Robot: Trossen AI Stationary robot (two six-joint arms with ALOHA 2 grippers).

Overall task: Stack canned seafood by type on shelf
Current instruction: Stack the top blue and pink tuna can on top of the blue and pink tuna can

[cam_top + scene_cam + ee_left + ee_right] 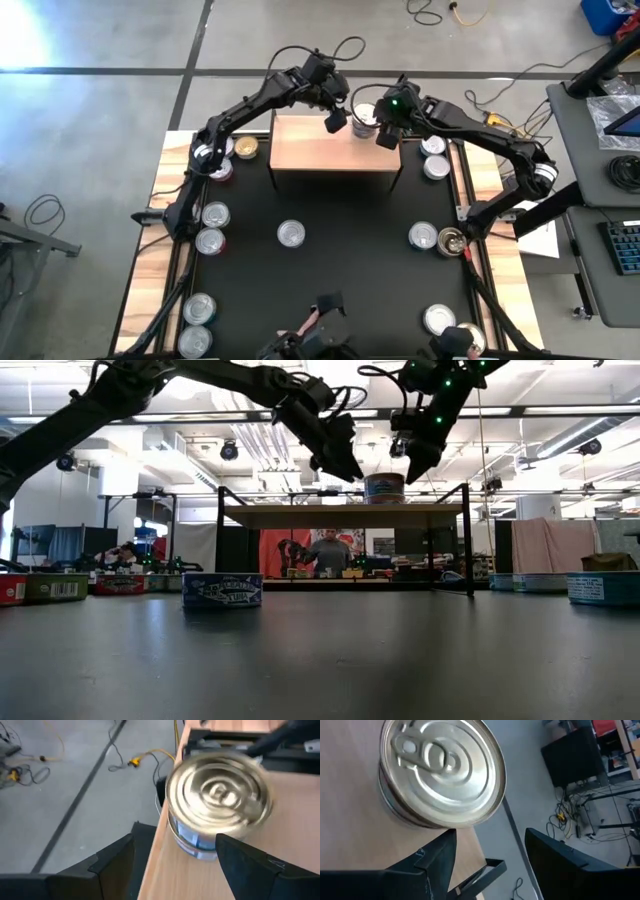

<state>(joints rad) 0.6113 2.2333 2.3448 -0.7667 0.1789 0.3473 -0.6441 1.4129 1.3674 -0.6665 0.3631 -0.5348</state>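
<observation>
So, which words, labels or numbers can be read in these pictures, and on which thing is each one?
None can be read with certainty.
Blue rectangular tin on the black mat: white lettering, too blurred.
Round silver tins on the light wood shelf: blue and red labels, too small.
Red and green tins at the mat's edge: labels unreadable.
Tin lids: no print, only embossed rings.

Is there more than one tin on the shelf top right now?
Yes, the high view shows two stacked tins at the far edge of the shelf; the rest of its wood top is bare.
</observation>
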